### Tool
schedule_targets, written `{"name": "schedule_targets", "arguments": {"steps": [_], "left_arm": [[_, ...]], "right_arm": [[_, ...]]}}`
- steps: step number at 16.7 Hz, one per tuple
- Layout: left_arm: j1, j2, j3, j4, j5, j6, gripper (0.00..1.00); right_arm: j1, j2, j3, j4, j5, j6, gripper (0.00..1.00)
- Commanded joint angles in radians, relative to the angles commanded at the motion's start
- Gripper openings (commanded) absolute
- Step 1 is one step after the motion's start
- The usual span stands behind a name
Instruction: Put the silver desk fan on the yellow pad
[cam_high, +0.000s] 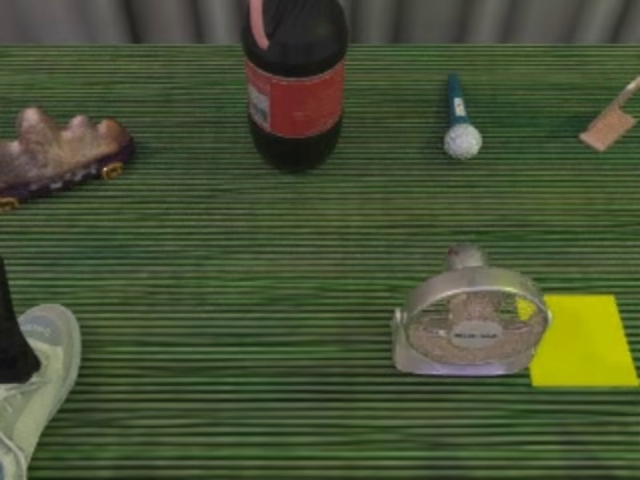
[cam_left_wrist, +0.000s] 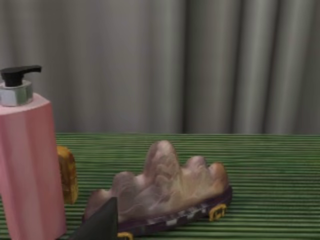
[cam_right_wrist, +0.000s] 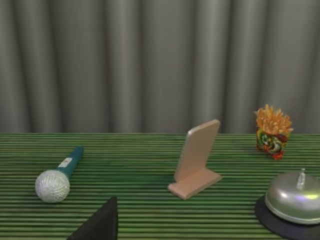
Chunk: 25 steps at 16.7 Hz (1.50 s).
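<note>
So the small shiny silver desk fan with the round ring housing (cam_high: 470, 325) sits on the green striped desk (cam_high: 250, 300), its right edge just touching or barely overlapping the flat bright yellow square pad (cam_high: 585, 340). It only needs a short shift toward the top view's right, so the right arm looks nearer. Of the grippers, only part of the left one shows in the top view, so I can't tell their state. The fan's centre label isn't readable.

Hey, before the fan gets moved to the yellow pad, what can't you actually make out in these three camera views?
- Grippers: neither is clearly shown; only a dark tip at each wrist view's lower edge and at the top view's left edge, so open or shut is unknown.
- silver desk fan: top view only; its housing covers part of the yellow pad, so any overlap is unclear.
- cola bottle: top cut off by the top view's edge.
- shoe: cut off at the corner.
</note>
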Motion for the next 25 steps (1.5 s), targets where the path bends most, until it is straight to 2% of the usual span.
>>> {"name": "schedule_targets", "arguments": {"steps": [4,8,20,25], "left_arm": [[0.000,0.000,0.000,0.000,0.000,0.000,1.00],[0.000,0.000,0.000,0.000,0.000,0.000,1.00],[0.000,0.000,0.000,0.000,0.000,0.000,1.00],[0.000,0.000,0.000,0.000,0.000,0.000,1.00]], "right_arm": [[0.016,0.031,0.029,-0.030,-0.002,-0.022,1.00],[0.094,0.220,0.209,-0.202,-0.005,-0.139,1.00],[0.461,1.350,1.234,-1.022,-0.002,-0.691,1.00],[0.575,1.717,1.565,-1.290,0.000,-0.865,1.00]]}}
